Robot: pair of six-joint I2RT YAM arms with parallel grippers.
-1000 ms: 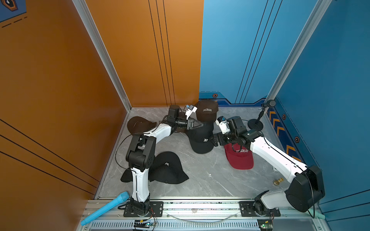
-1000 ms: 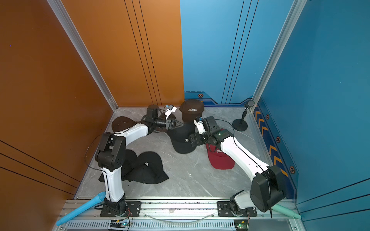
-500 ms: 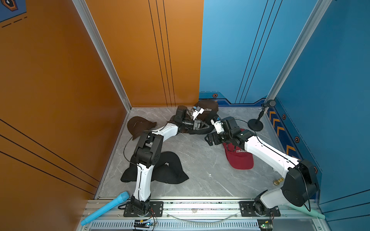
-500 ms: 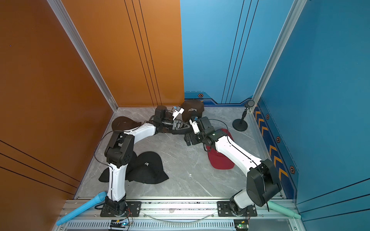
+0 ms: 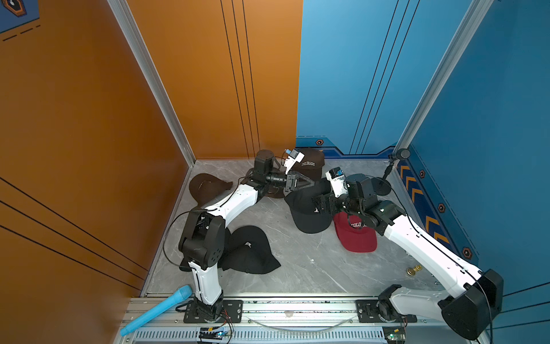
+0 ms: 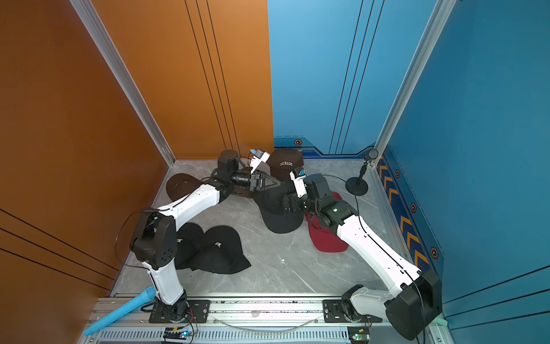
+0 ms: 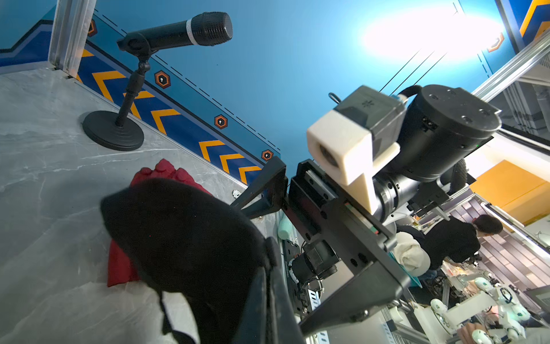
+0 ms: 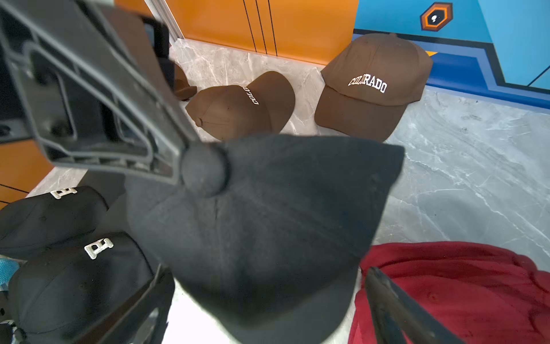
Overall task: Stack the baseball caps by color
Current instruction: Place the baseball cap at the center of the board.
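**Black cap hangs open again in the left arm's pinch**

The grey marble-look table (image 5: 297,277) is smooth and hard. Above it the left arm (image 5: 235,202) has drawn back from its reach of half a second ago, and the right arm (image 5: 416,238) has eased back toward its own side. The black cap (image 5: 309,213) was bunched small between the two wrists near the back. Now it is spread out once more, with its crown raised and its stiff curved brim dropping toward the front. One edge overlaps the red cap (image 5: 357,238), which lies flat on the table.

The left gripper (image 5: 312,181) is clamped on the crown right at the fabric-covered top button (image 8: 204,169). The right gripper (image 8: 265,269) stands wide, one finger on either side of the cap's brim end, and grips nothing that I can see.

I judge that the left arm alone now carries the cap. Its likely destination is the two black caps (image 6: 208,247) overlapping by that arm's base, each with a raised white letter (image 8: 98,247).

The brown caps are still unstacked:
- The lettered brown cap (image 5: 309,163) sits at the back.
- The tipped brown cap (image 8: 241,107) lies beside it.
- The upturned brown cap (image 5: 205,187) lies near the orange wall.

All the caps look like soft matte woven cloth, limp in the crown and firmer in the brim.
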